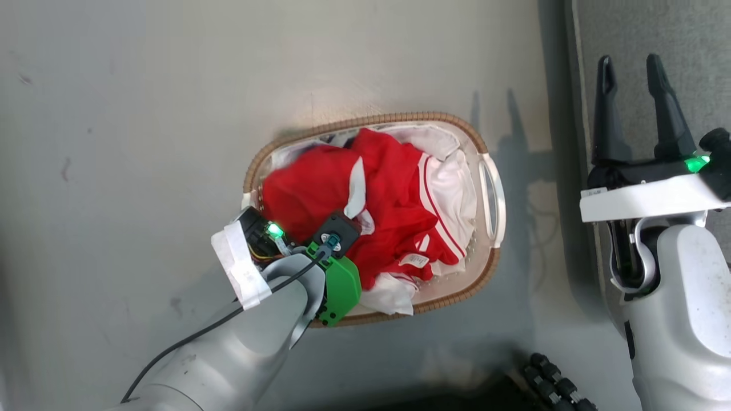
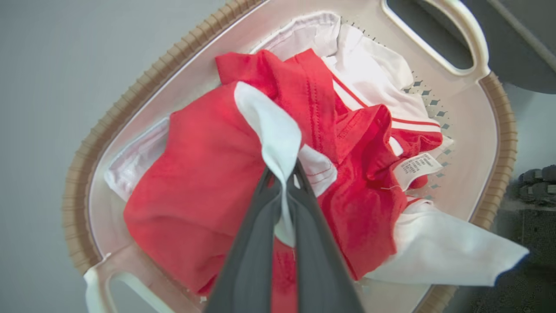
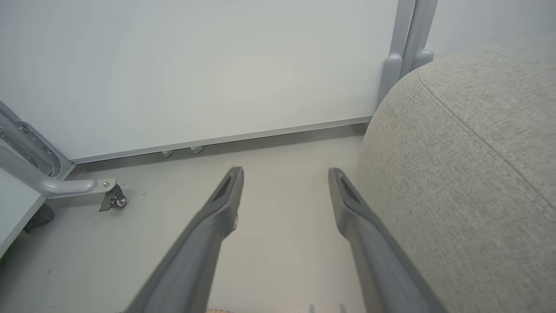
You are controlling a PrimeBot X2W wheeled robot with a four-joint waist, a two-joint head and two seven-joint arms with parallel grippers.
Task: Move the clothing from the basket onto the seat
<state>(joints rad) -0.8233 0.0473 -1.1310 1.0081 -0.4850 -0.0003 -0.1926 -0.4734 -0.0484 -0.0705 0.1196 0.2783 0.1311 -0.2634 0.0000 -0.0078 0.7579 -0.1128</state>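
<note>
Clothing [image 1: 394,194]: red garments with white stripes and trim, crumpled inside the basket [image 1: 365,121]. None of it lies on the seat [image 1: 705,57].

Basket: stands on the grey floor [image 1: 143,142], to the left of the seat's edge in the head view, with a strip of floor between them. White cloth [image 2: 434,248] lies under the red pieces and drapes over the rim at one end. A printed care label [image 2: 419,165] faces up on the red fabric.

Left arm [image 1: 274,319]: reaches down over the near end of the basket.

Left jaws: closed, pinching a white fold [image 2: 273,130] of the topmost red garment. In the left wrist view the fold stands up between the two dark left fingers [image 2: 252,243], and fabric is bunched at their tips.

Right jaws: wide open, nothing between them. In the right wrist view the right fingers [image 3: 217,217] point along bare floor toward a pale wall panel [image 3: 195,78]. The seat sits close beside one finger. A caster wheel [image 3: 115,201] shows at that view's left.
</note>
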